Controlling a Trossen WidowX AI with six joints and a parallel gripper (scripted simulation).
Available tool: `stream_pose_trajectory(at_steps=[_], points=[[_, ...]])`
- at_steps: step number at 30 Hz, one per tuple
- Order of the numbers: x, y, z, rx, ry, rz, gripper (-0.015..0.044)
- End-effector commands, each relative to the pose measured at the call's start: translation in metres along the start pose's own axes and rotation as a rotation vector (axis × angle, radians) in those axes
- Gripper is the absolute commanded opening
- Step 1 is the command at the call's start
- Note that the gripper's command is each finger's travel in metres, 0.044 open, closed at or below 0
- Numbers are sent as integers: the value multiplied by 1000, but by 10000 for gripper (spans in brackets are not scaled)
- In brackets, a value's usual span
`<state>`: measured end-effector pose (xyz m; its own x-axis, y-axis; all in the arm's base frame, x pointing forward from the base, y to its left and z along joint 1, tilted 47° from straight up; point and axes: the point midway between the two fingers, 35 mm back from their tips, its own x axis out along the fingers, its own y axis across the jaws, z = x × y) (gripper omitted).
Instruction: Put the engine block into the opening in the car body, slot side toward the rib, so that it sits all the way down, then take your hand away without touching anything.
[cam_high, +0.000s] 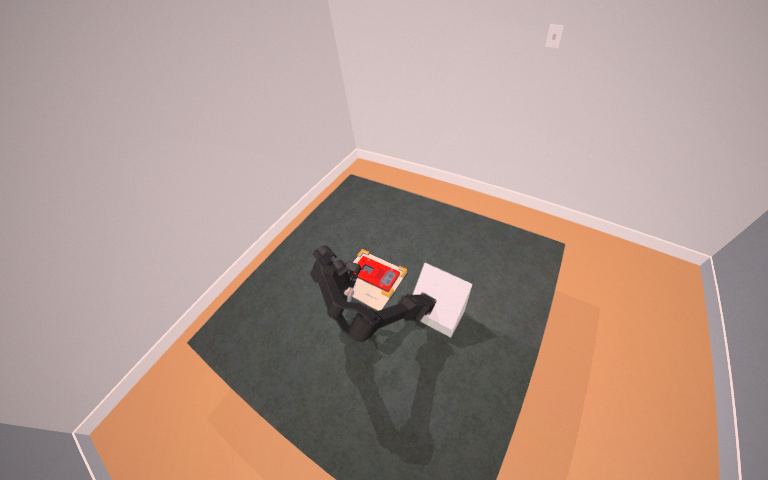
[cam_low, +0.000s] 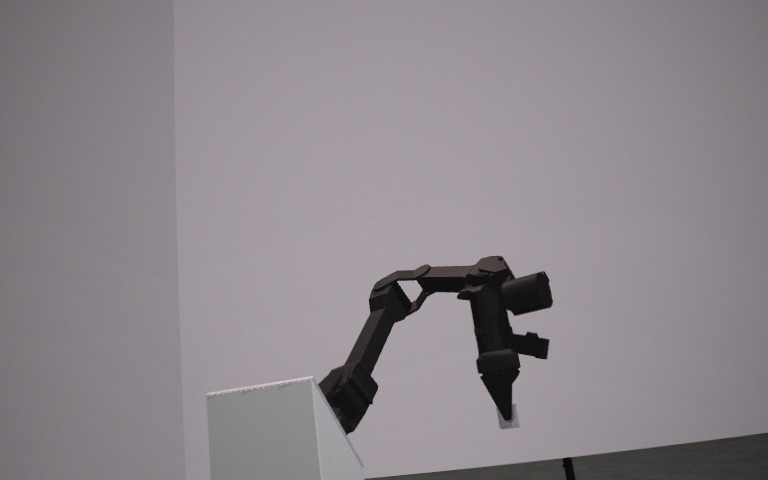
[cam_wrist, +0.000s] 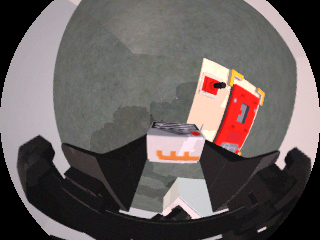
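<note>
The engine block (cam_high: 349, 293) (cam_low: 513, 424) (cam_wrist: 175, 144) is a pale block with orange marks on one side and dark ridges on top in the wrist view. My gripper (cam_low: 508, 417) (cam_wrist: 174, 139) is shut on it and holds it in the air. The red car body (cam_high: 376, 272) (cam_wrist: 237, 117) lies on a cream board (cam_high: 372, 298) (cam_wrist: 204, 111), to the right of the held block in the wrist view. A grey opening (cam_high: 368, 269) (cam_wrist: 243, 114) shows in the body. I cannot make out the rib. The block's far side and underside are hidden.
Yellow corner brackets (cam_high: 401, 271) (cam_wrist: 236, 77) stand around the car body. A black knob (cam_wrist: 219, 85) on a red square stands on the cream board; a black post (cam_low: 568, 468) shows in the exterior view. A white box (cam_high: 444, 291) (cam_low: 260, 430) (cam_wrist: 196, 192) bears the arm's base.
</note>
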<state>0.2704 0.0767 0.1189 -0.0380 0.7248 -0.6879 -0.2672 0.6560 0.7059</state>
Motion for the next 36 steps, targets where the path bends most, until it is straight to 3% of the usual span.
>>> stream_pose_trajectory(at_steps=[1,8,26,36], points=[[-2,0,-1,1,-30,0,0],[-1,0,-4,4,-140,-5,0],[7,0,-22,7,-708,-5,0],[7,0,-23,6,-728,0,0]])
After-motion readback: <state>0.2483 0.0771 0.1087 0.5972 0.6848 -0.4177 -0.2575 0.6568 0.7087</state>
